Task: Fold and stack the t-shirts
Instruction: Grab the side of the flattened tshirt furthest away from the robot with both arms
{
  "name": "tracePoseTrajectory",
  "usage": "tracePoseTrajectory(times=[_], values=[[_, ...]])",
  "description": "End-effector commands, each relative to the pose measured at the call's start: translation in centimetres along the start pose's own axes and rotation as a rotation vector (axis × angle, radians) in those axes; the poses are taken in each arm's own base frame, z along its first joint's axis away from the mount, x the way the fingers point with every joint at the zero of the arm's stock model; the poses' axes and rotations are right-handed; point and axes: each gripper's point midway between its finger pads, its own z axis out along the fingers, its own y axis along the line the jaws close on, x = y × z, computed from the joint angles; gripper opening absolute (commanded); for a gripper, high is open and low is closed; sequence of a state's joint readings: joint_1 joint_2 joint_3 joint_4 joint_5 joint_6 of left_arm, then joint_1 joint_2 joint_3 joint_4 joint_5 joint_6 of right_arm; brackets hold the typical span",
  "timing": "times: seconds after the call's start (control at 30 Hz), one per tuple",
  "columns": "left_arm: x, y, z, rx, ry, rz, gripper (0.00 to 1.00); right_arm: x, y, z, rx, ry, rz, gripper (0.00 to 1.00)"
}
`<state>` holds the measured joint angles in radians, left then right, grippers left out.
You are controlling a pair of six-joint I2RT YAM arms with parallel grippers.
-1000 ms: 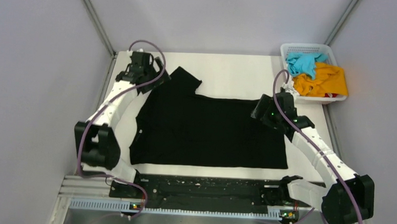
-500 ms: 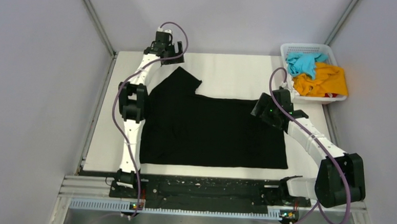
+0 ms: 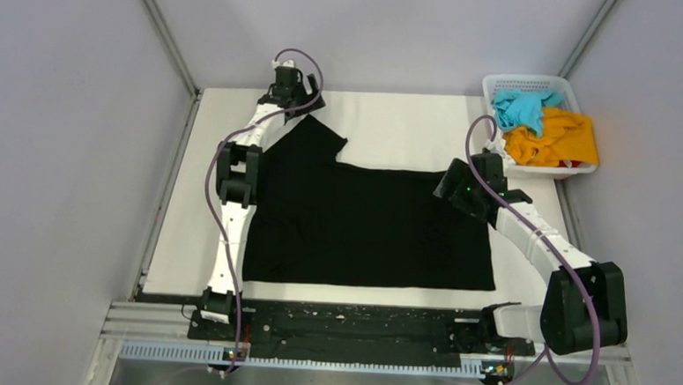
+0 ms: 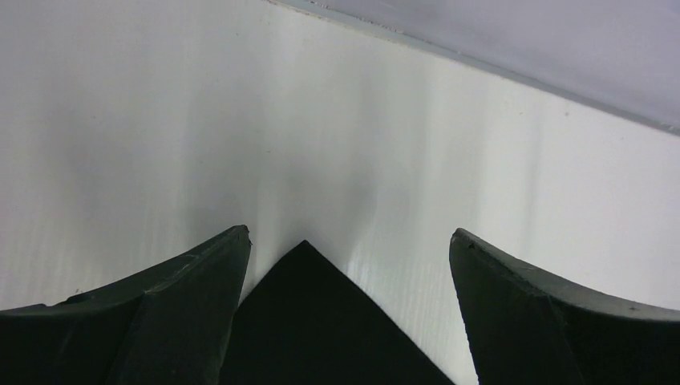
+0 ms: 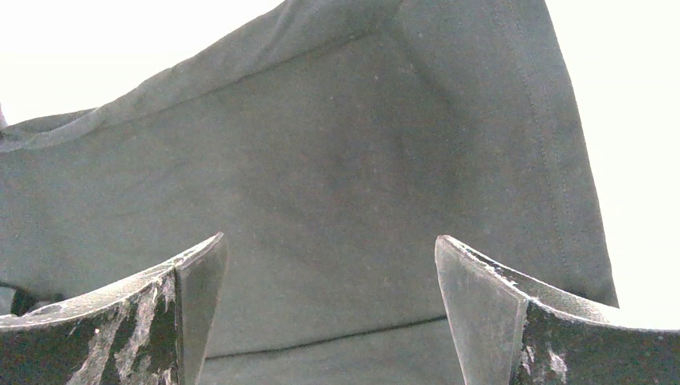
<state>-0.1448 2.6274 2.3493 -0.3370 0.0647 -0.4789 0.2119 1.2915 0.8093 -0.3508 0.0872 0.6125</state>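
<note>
A large black t-shirt (image 3: 363, 224) lies spread flat on the white table. One sleeve (image 3: 310, 133) points to the far left. My left gripper (image 3: 297, 98) hovers open over that sleeve; its corner (image 4: 309, 297) shows between the jaws, nearer the left one. My right gripper (image 3: 451, 191) stands open above the shirt's far right edge, with black fabric (image 5: 321, 160) filling the space between the jaws and a fold line across it. A turquoise t-shirt (image 3: 523, 108) and an orange-yellow t-shirt (image 3: 557, 138) lie crumpled in the basket.
A white lattice basket (image 3: 527, 82) sits at the far right corner of the table. Bare white table (image 3: 394, 125) stretches behind the black shirt. Grey walls close in on the left, the back and the right.
My left arm has stretched out toward the far edge, carrying its gripper from the left of the sleeve to above the sleeve's tip. The right arm shifted only slightly.
</note>
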Motion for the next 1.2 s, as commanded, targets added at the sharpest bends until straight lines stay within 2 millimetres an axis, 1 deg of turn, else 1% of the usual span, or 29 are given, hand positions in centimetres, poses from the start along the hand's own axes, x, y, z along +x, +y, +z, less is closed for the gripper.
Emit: tracePoseTrajectory(times=[0.0, 0.07, 0.17, 0.27, 0.33, 0.43, 0.5, 0.63, 0.73, 0.8, 0.9, 1.03, 1.07, 1.1, 1.13, 1.17], values=[[-2.7, -2.7, 0.1, 0.094, -0.081, -0.13, 0.99, -0.6, 0.0, 0.1, -0.017, -0.031, 0.013, 0.98], [-2.1, -2.8, 0.4, 0.1, -0.064, -0.165, 0.99, -0.6, -0.2, 0.1, -0.014, -0.033, 0.013, 0.98], [-0.6, -2.9, 0.8, 0.119, -0.012, -0.197, 0.99, -0.6, -0.4, 0.0, -0.01, -0.038, 0.018, 0.98], [1.2, -2.3, 0.5, 0.078, 0.054, -0.193, 0.98, -0.8, -0.6, -0.3, -0.009, -0.05, 0.021, 0.98], [2.3, -1.8, -0.1, 0.034, 0.092, -0.177, 0.96, -0.8, -0.6, -0.4, -0.011, -0.053, 0.022, 0.98], [3.7, -1.0, -1.2, -0.036, 0.145, -0.134, 0.89, -0.8, -0.6, -0.6, -0.016, -0.058, 0.019, 0.98], [4.3, -0.9, -2.1, -0.073, 0.168, -0.085, 0.85, -0.8, -0.7, -0.7, -0.015, -0.06, 0.015, 0.98], [5.8, -1.0, -3.1, -0.116, 0.207, -0.002, 0.8, -0.7, -0.7, -0.7, -0.02, -0.054, 0.009, 0.98], [6.1, 0.4, -3.7, -0.222, 0.204, 0.053, 0.74, -0.6, -0.7, -0.8, -0.025, -0.055, 0.008, 0.98], [6.4, 1.2, -4.1, -0.264, 0.215, 0.069, 0.67, -0.5, -0.7, -0.9, -0.025, -0.058, 0.008, 0.98], [6.8, 2.2, -4.3, -0.307, 0.227, 0.082, 0.49, -0.4, -0.9, -0.9, -0.024, -0.061, 0.017, 0.98], [6.6, 2.2, -4.4, -0.31, 0.224, 0.092, 0.31, -0.5, -1.2, -0.8, -0.01, -0.068, 0.022, 0.98], [6.5, 2.1, -4.4, -0.305, 0.222, 0.094, 0.25, -0.6, -1.3, -0.8, -0.002, -0.074, 0.025, 0.98], [6.4, 1.9, -4.5, -0.298, 0.22, 0.098, 0.17, -0.8, -1.3, -0.7, 0.004, -0.079, 0.03, 0.98], [6.2, 1.7, -4.5, -0.287, 0.217, 0.103, 0.07, -1.1, -1.3, -0.6, 0.011, -0.085, 0.031, 0.98], [6.0, 1.5, -4.6, -0.276, 0.215, 0.109, 0.0, -1.3, -1.4, -0.4, 0.022, -0.088, 0.033, 0.98]])
